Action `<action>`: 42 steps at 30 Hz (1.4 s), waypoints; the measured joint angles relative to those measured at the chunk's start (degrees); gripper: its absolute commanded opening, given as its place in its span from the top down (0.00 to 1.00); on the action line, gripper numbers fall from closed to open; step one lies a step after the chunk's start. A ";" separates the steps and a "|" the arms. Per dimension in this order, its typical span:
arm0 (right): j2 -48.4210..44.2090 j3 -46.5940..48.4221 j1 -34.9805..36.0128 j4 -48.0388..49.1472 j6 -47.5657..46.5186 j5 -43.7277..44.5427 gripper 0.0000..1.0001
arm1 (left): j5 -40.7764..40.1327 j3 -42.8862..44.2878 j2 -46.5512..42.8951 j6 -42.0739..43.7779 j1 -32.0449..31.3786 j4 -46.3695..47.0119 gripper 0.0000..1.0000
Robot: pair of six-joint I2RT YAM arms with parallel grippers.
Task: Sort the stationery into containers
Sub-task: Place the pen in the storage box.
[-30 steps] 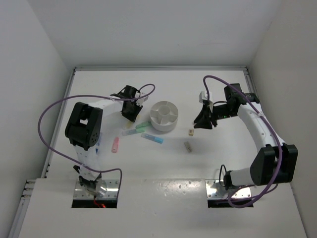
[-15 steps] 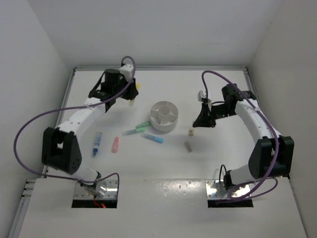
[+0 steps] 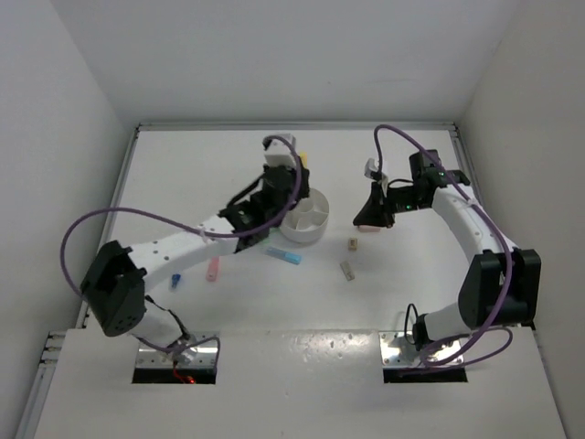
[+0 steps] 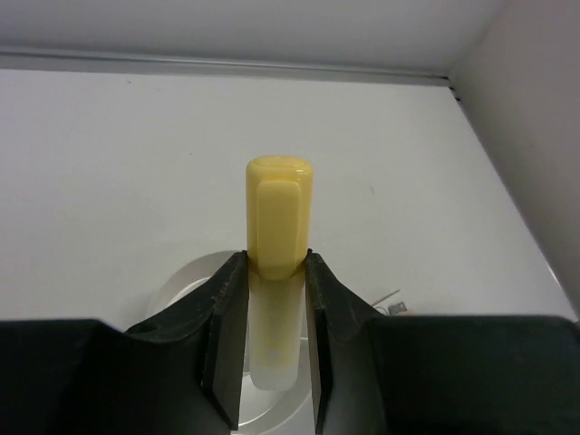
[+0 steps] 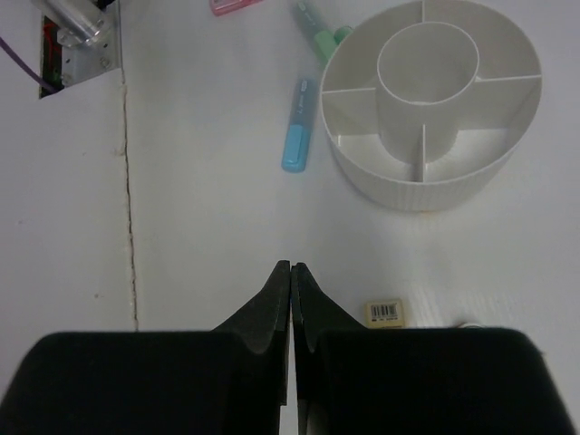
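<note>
Two arms work over one white surface. The left jaws, partly open, clamp the yellow marker across its pale barrel, the cap projecting past the fingertips, over the far-left rim of the organiser. It is held well above that rim. The right jaws are pressed fully together on nothing, just beside the tan eraser. The marker is probably light, rigid, smooth plastic and apt to slip, so mid-barrel across the narrow width seems the soundest hold. The left wrist view best shows this grip. The right wrist view best shows the organiser's wedges and round well, nothing visible in them, with light blue, green and pink markers nearby. Only the top view places the grey eraser and blue marker.
</note>
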 measured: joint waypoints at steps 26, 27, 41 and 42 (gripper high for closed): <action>1.92 -0.02 0.00 0.90 0.72 0.61 1.00 | -34.12 12.70 22.75 0.28 -3.15 6.32 1.00; 1.92 -0.02 0.00 0.90 0.72 0.61 1.00 | -34.27 12.70 23.45 0.22 -3.15 6.21 1.00; 1.97 -0.02 -0.63 0.81 0.50 0.61 1.00 | -35.56 12.66 26.18 -1.60 -2.49 5.35 1.00; 1.97 -0.02 -0.63 0.79 0.50 0.61 1.00 | -35.54 12.59 26.18 -1.81 -2.49 5.33 1.00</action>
